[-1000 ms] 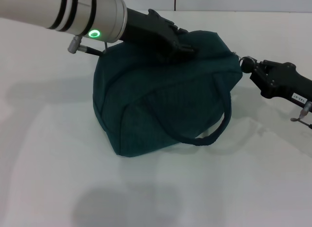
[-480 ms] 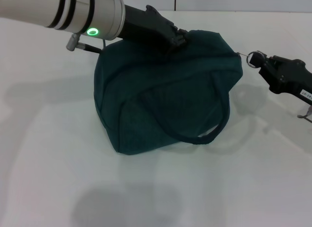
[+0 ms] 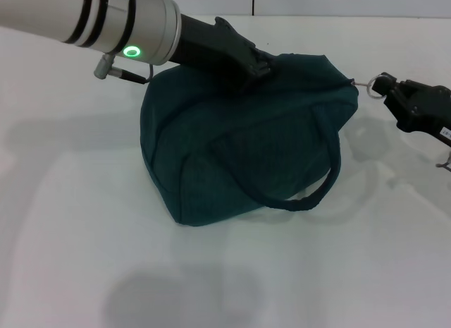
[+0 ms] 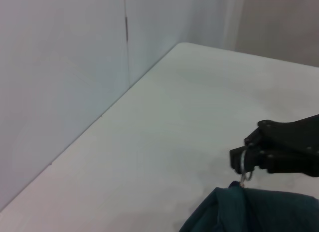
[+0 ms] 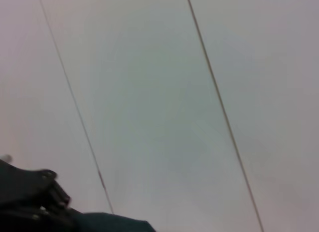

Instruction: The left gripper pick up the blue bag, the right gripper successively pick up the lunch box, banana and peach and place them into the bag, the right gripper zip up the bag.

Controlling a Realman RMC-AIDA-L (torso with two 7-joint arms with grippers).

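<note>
The blue bag (image 3: 239, 152) stands on the white table with its top closed, one loop handle (image 3: 313, 194) hanging down its front. My left gripper (image 3: 259, 65) is shut on the fabric at the top of the bag. Off the bag's right corner, my right gripper (image 3: 385, 89) is shut on the metal ring pull (image 3: 372, 86) of the zipper, which is drawn taut. The left wrist view shows that right gripper (image 4: 243, 159) pinching the ring pull (image 4: 244, 174) just above the bag's corner (image 4: 234, 212). The lunch box, banana and peach are hidden.
The white table (image 3: 84, 236) spreads around the bag, with a pale wall (image 3: 317, 0) behind its far edge. In the right wrist view there is mostly wall, with the left gripper (image 5: 30, 194) and a bit of bag (image 5: 114, 223) at the edge.
My right gripper has moved to the right with the ring pull, drawing the bag's right corner outward. The bag shifted slightly right. The left gripper has closed on the bag's top.
</note>
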